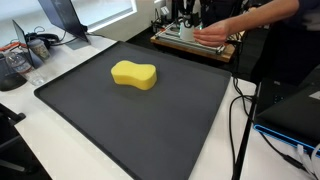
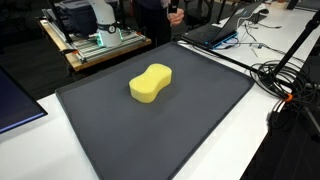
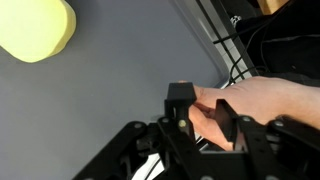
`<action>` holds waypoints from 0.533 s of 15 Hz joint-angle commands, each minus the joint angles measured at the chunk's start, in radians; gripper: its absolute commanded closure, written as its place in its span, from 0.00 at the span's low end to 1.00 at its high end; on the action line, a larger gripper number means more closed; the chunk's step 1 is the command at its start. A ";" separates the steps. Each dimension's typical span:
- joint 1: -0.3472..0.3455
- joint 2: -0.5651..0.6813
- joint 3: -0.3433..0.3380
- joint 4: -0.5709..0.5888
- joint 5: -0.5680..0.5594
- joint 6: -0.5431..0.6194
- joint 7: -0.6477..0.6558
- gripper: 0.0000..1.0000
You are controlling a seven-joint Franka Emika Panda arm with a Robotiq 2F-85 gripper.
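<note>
Gripper (image 3: 203, 110): black jaws are filling the bottom of the wrist view, standing partway apart, neither wide open nor closed up
Person's hand (image 3: 262, 100): a bare hand is reaching in from the right edge of the wrist view, with its fingers lying just below the jaw tips; whether the jaws are touching the skin, I cannot tell
Mat (image 3: 110, 100): a dark grey mat is lying flat beneath the gripper and the hand, and it is covering most of the table in both exterior views
Sponge (image 3: 35, 28): a yellow, waisted sponge is lying on the mat, well apart from the gripper, in the top left corner of the wrist view
Cables (image 3: 228, 55): black cables are running just past the mat's edge, near the hand
Pinching risk: with fingers sitting just below the jaw tips, any lowering and further closing is likely to be trapping skin
Jolt risk: any arm movement while the hand is this close is likely to be striking or dragging it
Snag risk: a swing toward the mat's edge is likely to be catching the cables and pulling them
</note>
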 commanded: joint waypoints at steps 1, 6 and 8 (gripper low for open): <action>-0.006 0.017 0.004 0.032 0.006 -0.034 -0.019 0.58; -0.007 0.018 0.006 0.039 0.004 -0.040 -0.014 1.00; -0.007 0.019 0.006 0.042 0.001 -0.039 -0.014 0.98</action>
